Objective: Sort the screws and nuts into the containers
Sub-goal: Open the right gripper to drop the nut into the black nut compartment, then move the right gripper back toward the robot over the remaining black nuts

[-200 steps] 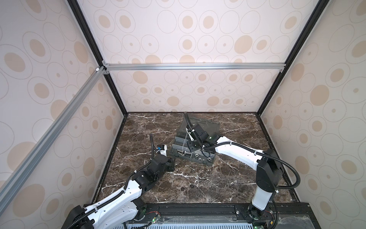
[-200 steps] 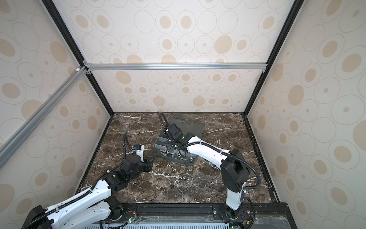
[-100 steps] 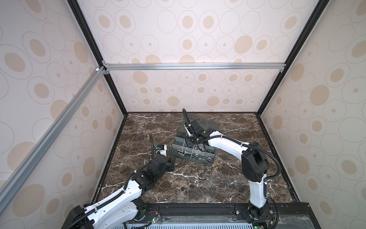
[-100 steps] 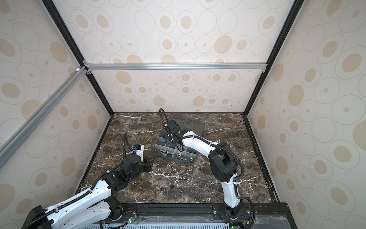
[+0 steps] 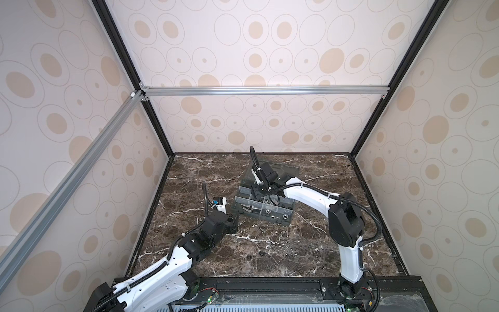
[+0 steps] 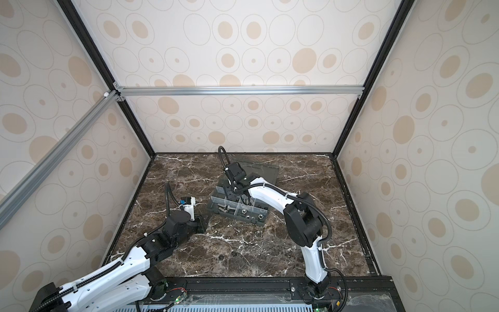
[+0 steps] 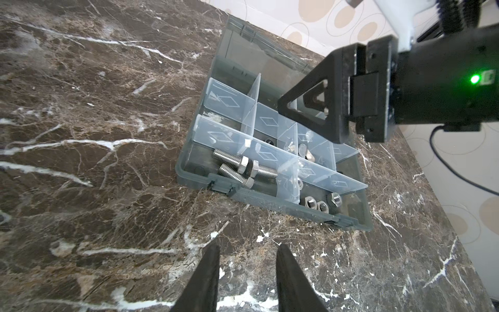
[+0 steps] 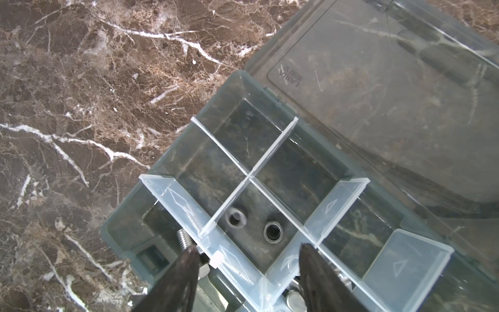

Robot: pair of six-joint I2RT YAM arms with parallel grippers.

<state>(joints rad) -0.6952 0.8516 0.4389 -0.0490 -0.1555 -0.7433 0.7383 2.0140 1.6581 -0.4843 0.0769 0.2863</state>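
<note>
Right wrist: right end effector (image 8: pixel 248 248) just released, empty over cell (image 8: pixel 256 201) with two rings (image 8: pixel 273 231) | drop looks done | left end effector (image 7: pixel 247 244) parted, empty

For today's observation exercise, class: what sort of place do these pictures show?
Probably a robot test cell in a lab: patterned panels on a metal frame enclose a marble-look tabletop where the left arm and right arm reach toward an organizer box.

Both top views look steeply down from high front; both wrist views, close, share the smoky-grey translucent plastic organizer box (image 7: pixel 270 201).
</note>
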